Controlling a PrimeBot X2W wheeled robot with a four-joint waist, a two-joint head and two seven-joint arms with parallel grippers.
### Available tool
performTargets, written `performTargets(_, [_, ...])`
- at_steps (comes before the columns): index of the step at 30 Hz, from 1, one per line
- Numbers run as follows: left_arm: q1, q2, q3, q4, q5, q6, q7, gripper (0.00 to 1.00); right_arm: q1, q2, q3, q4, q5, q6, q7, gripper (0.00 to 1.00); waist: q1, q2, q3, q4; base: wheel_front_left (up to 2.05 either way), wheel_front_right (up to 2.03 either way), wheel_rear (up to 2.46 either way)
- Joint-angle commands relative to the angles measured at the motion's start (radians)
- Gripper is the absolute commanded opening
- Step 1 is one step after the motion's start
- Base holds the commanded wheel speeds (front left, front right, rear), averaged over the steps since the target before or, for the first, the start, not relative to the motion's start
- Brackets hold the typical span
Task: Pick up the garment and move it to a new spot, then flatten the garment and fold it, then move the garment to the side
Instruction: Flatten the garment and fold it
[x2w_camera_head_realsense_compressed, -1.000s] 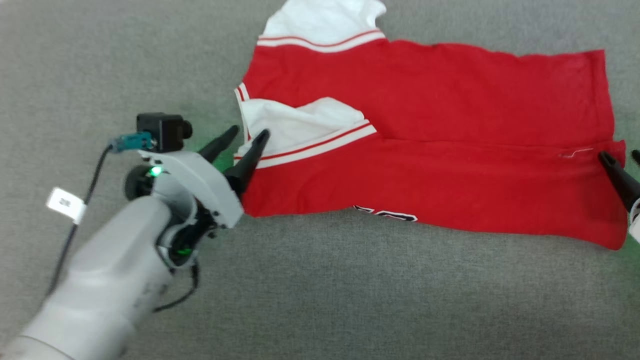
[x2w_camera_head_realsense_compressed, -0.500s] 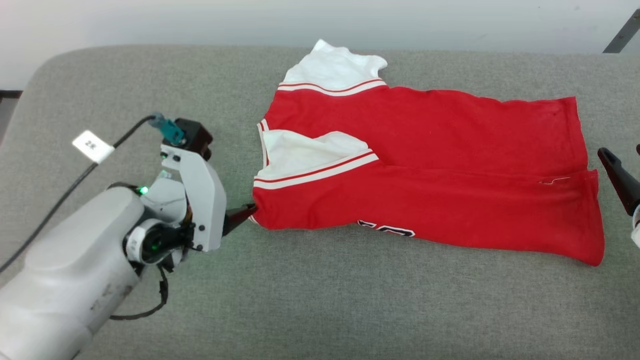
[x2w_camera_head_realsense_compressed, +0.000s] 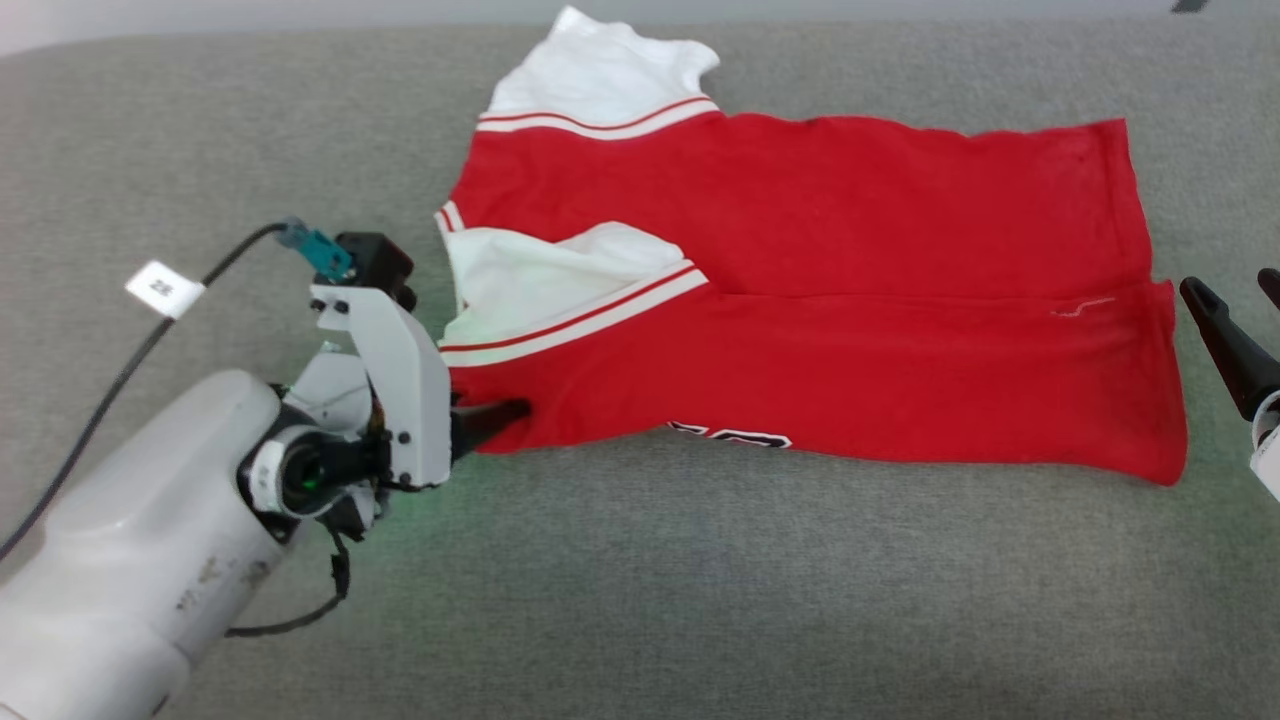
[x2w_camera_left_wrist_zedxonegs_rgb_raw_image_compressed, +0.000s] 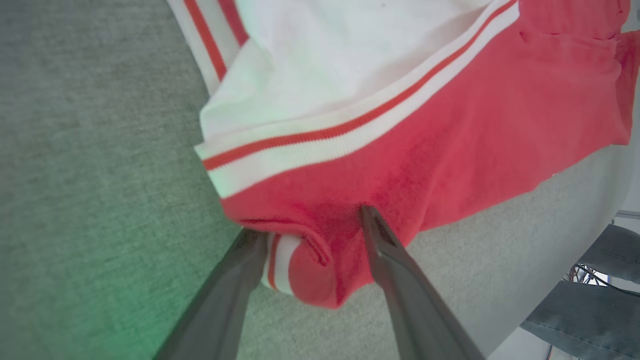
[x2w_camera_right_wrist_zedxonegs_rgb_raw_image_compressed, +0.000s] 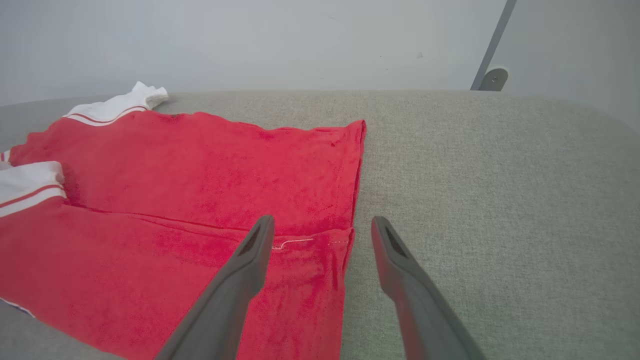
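The garment (x2w_camera_head_realsense_compressed: 850, 300) lies on the grey padded surface (x2w_camera_head_realsense_compressed: 700, 600), folded lengthwise, red with white sleeves at its left end and a strip of black lettering at its near edge. My left gripper (x2w_camera_head_realsense_compressed: 505, 415) is low at the garment's near left corner. In the left wrist view its open fingers (x2w_camera_left_wrist_zedxonegs_rgb_raw_image_compressed: 309, 225) straddle that bunched red corner (x2w_camera_left_wrist_zedxonegs_rgb_raw_image_compressed: 310, 270), one on each side of the cloth. My right gripper (x2w_camera_head_realsense_compressed: 1230, 290) is open at the garment's right hem; in the right wrist view it (x2w_camera_right_wrist_zedxonegs_rgb_raw_image_compressed: 322, 222) hovers over the hem edge (x2w_camera_right_wrist_zedxonegs_rgb_raw_image_compressed: 350, 235) with nothing held.
A pale wall runs behind the surface, with a slanted metal strut (x2w_camera_right_wrist_zedxonegs_rgb_raw_image_compressed: 492, 50) at the far right. A person's leg in jeans (x2w_camera_left_wrist_zedxonegs_rgb_raw_image_compressed: 600, 295) stands beyond the surface's edge. A cable with a white tag (x2w_camera_head_realsense_compressed: 160, 290) trails from my left arm.
The head view has shifted. My left gripper has come down from the white sleeve to the garment's near left corner and pushed its fingers around it. The right gripper stays at the hem.
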Motion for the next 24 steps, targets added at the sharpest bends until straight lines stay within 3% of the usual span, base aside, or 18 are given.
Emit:
performTargets(1, [0.025, -0.019, -0.013, 0.018, -0.008, -0.008, 0.005, 0.2, -0.008, 0.003, -0.003, -0.001, -0.005, -0.001, 0.003, 1.0, 0.0, -0.0001, 0.031, -0.031, 0.0, 0.0, 0.0])
performTargets(2, [0.028, -0.024, -0.013, 0.029, -0.014, -0.013, 0.007, 0.0, -0.007, 0.001, -0.003, -0.001, -0.003, -0.001, 0.003, 1.0, 0.0, -0.0001, 0.033, -0.034, 0.0, 0.0, 0.0])
performTargets(7, [0.029, -0.04, -0.015, 0.057, -0.018, -0.037, 0.0, 0.0, 0.018, -0.024, 0.012, -0.012, 0.024, -0.001, 0.055, 1.0, 0.0, -0.0001, 0.037, -0.036, 0.0, 0.0, 0.0])
performTargets(14, [0.001, -0.053, -0.009, 0.048, -0.009, -0.058, -0.008, 0.0, 0.042, -0.116, 0.119, -0.055, 0.096, -0.001, 0.295, 1.0, 0.0, -0.0001, 0.054, -0.016, 0.0, 0.0, 0.0])
performTargets(22, [-0.027, -0.073, -0.013, 0.033, 0.012, -0.065, -0.018, 0.0, -0.044, -0.137, 0.232, 0.062, 0.046, -0.001, 0.392, 1.0, 0.0, -0.0001, 0.096, 0.009, 0.0, 0.0, 0.0])
performTargets(23, [-0.028, -0.074, -0.013, 0.034, 0.013, -0.067, -0.02, 0.0, -0.051, -0.134, 0.246, 0.078, 0.047, -0.001, 0.394, 0.57, 0.0, -0.0001, 0.097, 0.012, 0.0, 0.0, 0.0])
performTargets(24, [-0.027, -0.074, -0.014, 0.036, 0.013, -0.068, -0.022, 0.0, -0.059, -0.128, 0.258, 0.088, 0.059, -0.001, 0.397, 0.07, 0.0, -0.0001, 0.098, 0.015, 0.0, 0.0, 0.0])
